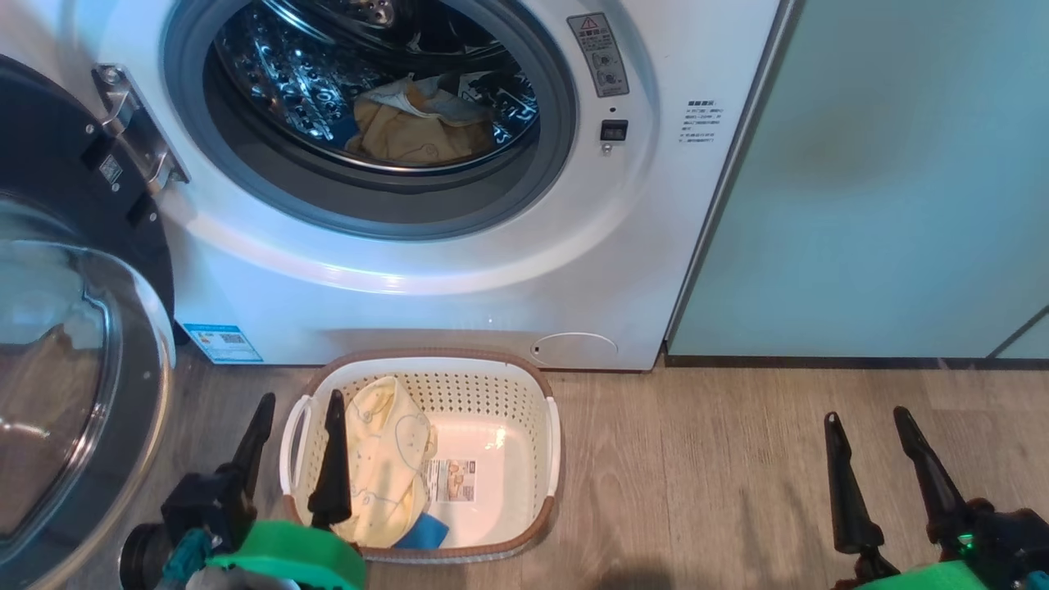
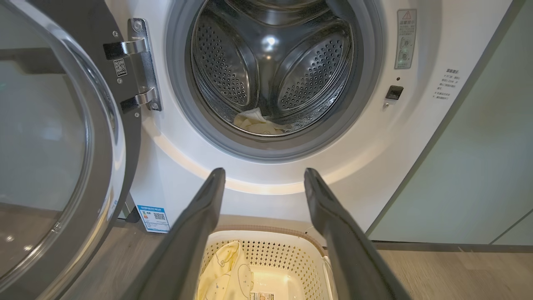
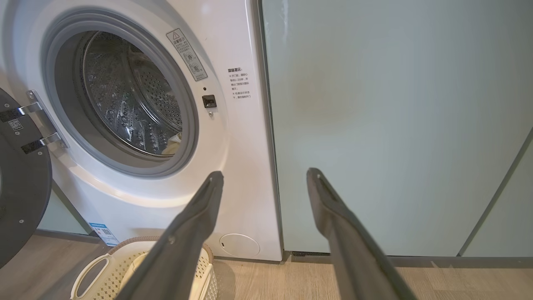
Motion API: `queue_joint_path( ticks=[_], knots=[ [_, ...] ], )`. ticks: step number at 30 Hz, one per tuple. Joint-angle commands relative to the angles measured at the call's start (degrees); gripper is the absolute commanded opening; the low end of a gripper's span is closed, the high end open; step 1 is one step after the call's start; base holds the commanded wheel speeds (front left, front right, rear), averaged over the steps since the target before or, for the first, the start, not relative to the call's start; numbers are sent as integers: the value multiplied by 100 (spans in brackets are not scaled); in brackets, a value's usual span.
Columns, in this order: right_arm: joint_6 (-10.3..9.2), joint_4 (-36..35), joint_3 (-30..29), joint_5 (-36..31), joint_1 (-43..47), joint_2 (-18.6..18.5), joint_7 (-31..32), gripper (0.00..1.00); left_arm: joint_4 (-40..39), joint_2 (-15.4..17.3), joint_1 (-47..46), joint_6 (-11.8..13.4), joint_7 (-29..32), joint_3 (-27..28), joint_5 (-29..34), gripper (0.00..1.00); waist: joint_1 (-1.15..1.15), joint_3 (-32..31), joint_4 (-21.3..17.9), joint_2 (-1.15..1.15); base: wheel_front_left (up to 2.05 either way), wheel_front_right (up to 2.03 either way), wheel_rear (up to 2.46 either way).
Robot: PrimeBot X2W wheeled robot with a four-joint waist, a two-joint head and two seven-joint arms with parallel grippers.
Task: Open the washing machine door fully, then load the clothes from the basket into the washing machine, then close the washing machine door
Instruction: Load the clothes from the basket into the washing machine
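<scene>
On the floor just before the washing machine: the basket, holding one pale-yellow garment along its left half, long axis running near to far, with a small blue piece at its near end. Further clothes already lie in the drum, and the washing machine door stands swung wide at left. Left tool: fingers spread, empty, straddling the basket's left rim, inner finger at the garment's left edge and roughly parallel to it, so a short shift right and down should likely serve. Right tool: spread, empty, well apart to the right over the floor, plainly the farther of the two.
</scene>
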Motion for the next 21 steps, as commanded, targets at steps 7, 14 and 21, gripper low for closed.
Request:
queue_joint_path(
  ticks=[7, 14, 21],
  knots=[
    [-16, -164, 124, 2, -75, -55, -38, 100, -123, -48, -172, -67, -43, 321, 162, 100, 0, 29, -14, 0, 0, 0, 0],
    [-16, -153, 131, 9, -77, -55, -38, 100, -108, -105, -171, -101, -43, 359, 215, 100, 0, 46, -14, 0, 0, 0, 0],
    [-16, -160, 163, -5, -120, -55, -38, 100, -80, -170, -183, -137, -43, 397, 275, 100, 0, 111, -20, 0, 0, 0, 0]
  ],
)
